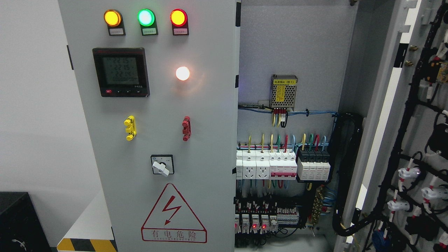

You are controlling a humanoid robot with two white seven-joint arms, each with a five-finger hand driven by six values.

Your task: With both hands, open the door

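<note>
A grey electrical cabinet fills the head view. Its left door point(154, 105) stands shut and carries three indicator lamps, a digital meter point(121, 72), a lit white lamp, a yellow and a red handle, a rotary switch point(162, 165) and a red lightning warning triangle point(173, 216). The right door point(416, 140) is swung wide open at the right edge, its inner face covered with black cable bundles. Between them the cabinet interior point(290, 70) lies exposed. Neither of my hands or arms shows anywhere.
Inside the cabinet are a small power supply point(284, 91), a row of white and black breakers point(281, 164) with coloured wires, and terminal blocks with red lights lower down. A black box point(17, 220) sits at the lower left beside a yellow-black striped floor edge point(87, 245).
</note>
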